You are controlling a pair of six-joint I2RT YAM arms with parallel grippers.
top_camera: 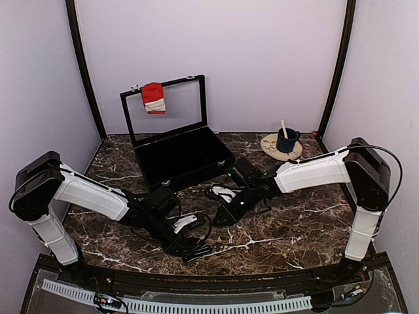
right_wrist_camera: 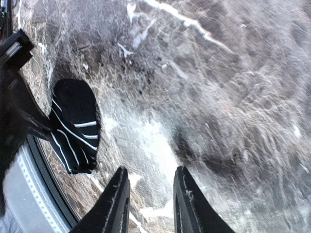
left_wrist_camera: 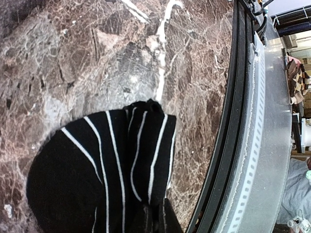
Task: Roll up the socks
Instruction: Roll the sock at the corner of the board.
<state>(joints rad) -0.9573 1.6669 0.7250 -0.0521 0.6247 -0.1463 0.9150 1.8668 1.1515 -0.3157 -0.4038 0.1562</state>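
A red sock with a white band (top_camera: 154, 98) hangs over the top edge of the open case lid at the back. My left gripper (top_camera: 194, 252) is low over the table near the front edge, shut on a black sock with thin white stripes (left_wrist_camera: 112, 170). The sock's free end lies on the marble; my fingertips (left_wrist_camera: 156, 221) pinch its near end. The same black sock shows in the right wrist view (right_wrist_camera: 74, 126). My right gripper (right_wrist_camera: 150, 199) is open and empty just above bare marble, right of the left gripper (top_camera: 224, 214).
An open black case (top_camera: 183, 157) stands at the back centre-left. A blue mug with a stick in it (top_camera: 287, 139) sits on a round tan mat (top_camera: 270, 146) at the back right. The table's black front rail (left_wrist_camera: 233, 145) runs close beside the black sock.
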